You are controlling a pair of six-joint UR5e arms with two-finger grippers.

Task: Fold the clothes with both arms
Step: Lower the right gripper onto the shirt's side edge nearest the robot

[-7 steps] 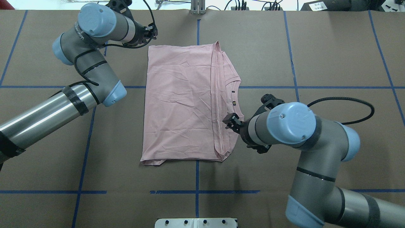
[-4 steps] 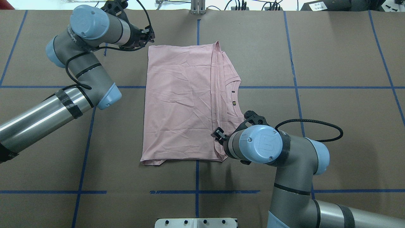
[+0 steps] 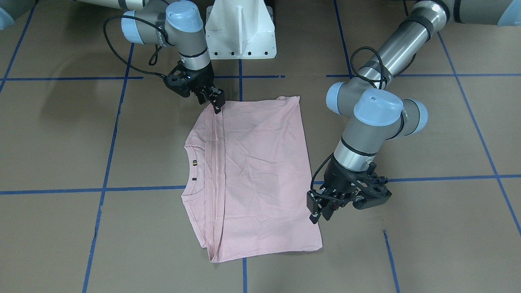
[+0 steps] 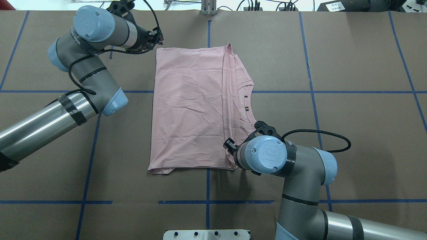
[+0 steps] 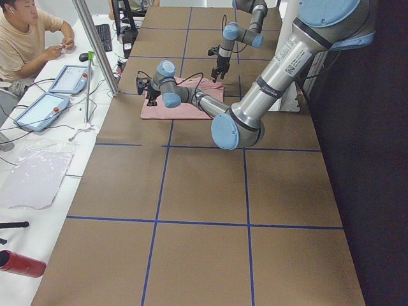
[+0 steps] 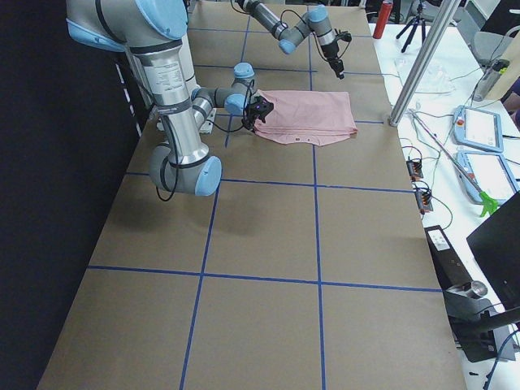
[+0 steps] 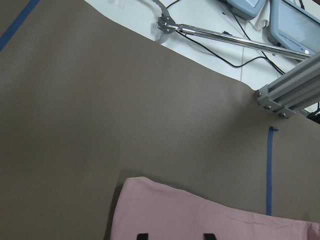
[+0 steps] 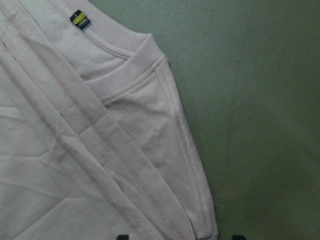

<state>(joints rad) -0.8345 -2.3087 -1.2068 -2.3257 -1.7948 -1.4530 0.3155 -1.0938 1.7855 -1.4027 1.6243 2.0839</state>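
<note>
The clothes are one pale pink T-shirt (image 4: 186, 106) lying folded flat in the middle of the table, collar and a small dark tag (image 4: 246, 108) on its right side. My left gripper (image 4: 159, 37) hangs open at the shirt's far-left corner; in the left wrist view its fingertips (image 7: 142, 235) are both over the shirt (image 7: 200, 220), just inside the corner. My right gripper (image 4: 228, 145) stands open over the near-right corner, by the stacked hems; the right wrist view shows the layered hems (image 8: 75, 150) and tag (image 8: 79, 19). In the front-facing view the left gripper (image 3: 318, 211) and right gripper (image 3: 217, 106) sit at opposite corners of the shirt (image 3: 260, 171).
Brown table cover with blue tape lines (image 4: 207, 186). The white pedestal base (image 3: 240, 28) stands at the robot's side. A metal post (image 4: 208, 6) and cables line the far edge. A seated person (image 5: 25, 38), tablets and a red bottle (image 5: 22, 263) are at the side bench.
My right arm has swung along the shirt's right side toward the near corner and turned its wrist. My left arm shifted slightly left, its gripper staying at the far-left corner.
</note>
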